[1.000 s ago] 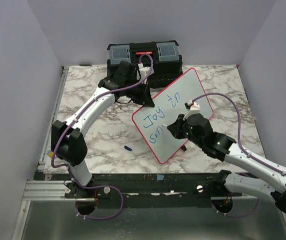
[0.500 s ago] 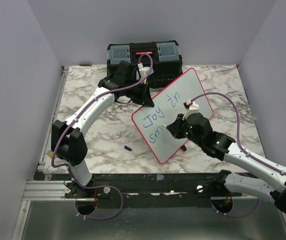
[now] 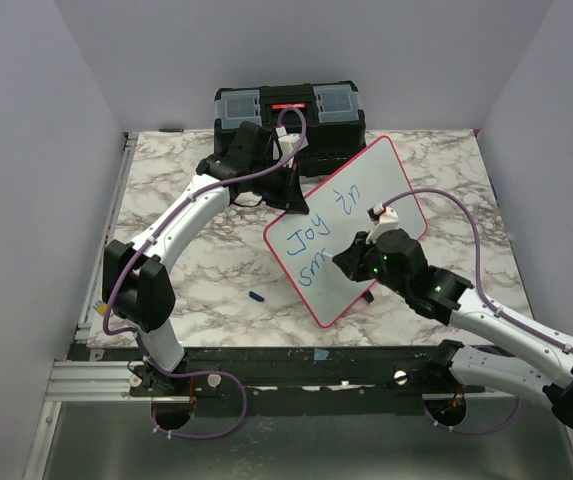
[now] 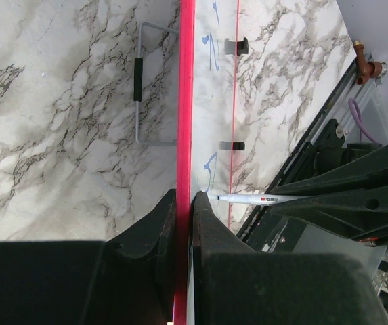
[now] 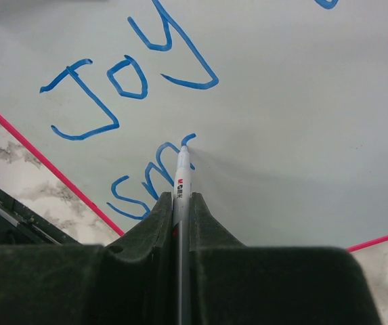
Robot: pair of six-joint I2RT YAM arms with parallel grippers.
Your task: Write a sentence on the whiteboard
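The right gripper [image 5: 180, 200] is seen clamped on a marker [image 5: 183, 169], its tip pressed to the whiteboard [image 3: 366, 185] just ahead, at blue lettering. The whiteboard's red rim is pinched by the left gripper [image 4: 183, 203]. The whiteboard is propped tilted on the table [image 3: 186, 270], long axis laid diagonally from near left to far right, before a black toolbox [image 3: 289, 105].
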